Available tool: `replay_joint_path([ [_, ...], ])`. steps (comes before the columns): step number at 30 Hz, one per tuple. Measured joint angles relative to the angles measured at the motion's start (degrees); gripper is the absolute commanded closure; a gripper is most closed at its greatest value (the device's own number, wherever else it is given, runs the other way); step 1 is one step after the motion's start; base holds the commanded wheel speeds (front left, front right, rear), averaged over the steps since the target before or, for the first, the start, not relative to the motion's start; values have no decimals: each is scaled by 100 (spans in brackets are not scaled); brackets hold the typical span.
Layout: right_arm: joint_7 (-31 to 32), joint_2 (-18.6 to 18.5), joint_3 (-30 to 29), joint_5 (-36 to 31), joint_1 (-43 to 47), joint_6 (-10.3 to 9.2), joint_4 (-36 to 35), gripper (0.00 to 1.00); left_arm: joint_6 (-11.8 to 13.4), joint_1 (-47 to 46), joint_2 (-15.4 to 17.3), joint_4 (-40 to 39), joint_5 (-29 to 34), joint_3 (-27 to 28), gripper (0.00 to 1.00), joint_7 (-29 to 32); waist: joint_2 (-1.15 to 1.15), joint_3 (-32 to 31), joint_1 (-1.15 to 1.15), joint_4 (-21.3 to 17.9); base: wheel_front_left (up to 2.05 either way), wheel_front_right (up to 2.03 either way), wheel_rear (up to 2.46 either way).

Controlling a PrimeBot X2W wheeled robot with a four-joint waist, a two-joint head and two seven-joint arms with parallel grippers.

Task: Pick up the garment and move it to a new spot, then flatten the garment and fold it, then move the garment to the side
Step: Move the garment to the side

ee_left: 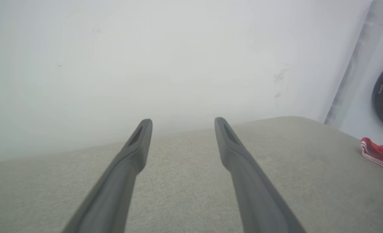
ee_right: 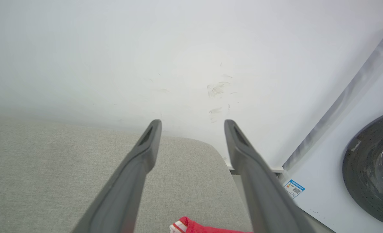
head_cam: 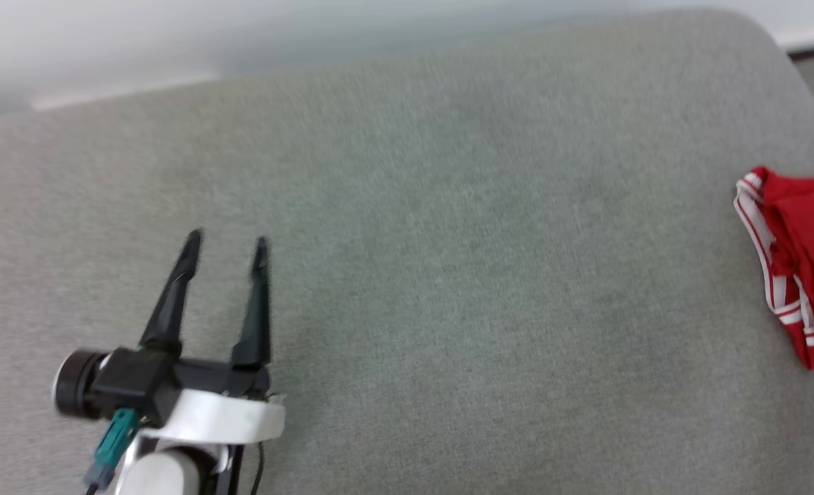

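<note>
With the garment [head_cam: 795, 268] lying folded at the right edge of the desk [head_cam: 448, 240], and the left pincer [head_cam: 227, 240] and right pincer [ee_right: 193, 124] both released and empty, the move-aside step appears complete; next, lift the arms clear.

Garment [head_cam: 802, 227] cut by right edge, head view motion-blurred
</note>
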Motion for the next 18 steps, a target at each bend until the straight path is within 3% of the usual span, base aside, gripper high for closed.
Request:
replay_joint_path([
  [7,-328,992,82,525,1131,0,-987,0,31,528,3,126,160,353,0,1,0,-596,0,220,0,0,0],
  [13,-764,1572,183,670,1982,-1,-1276,0,27,704,-77,256,82,516,0,1,0,-874,-1,409,0,0,0],
  [18,-1074,1829,218,389,2570,-2,-1265,0,-23,886,-140,407,52,493,0,1,0,-1006,0,534,0,0,0],
])
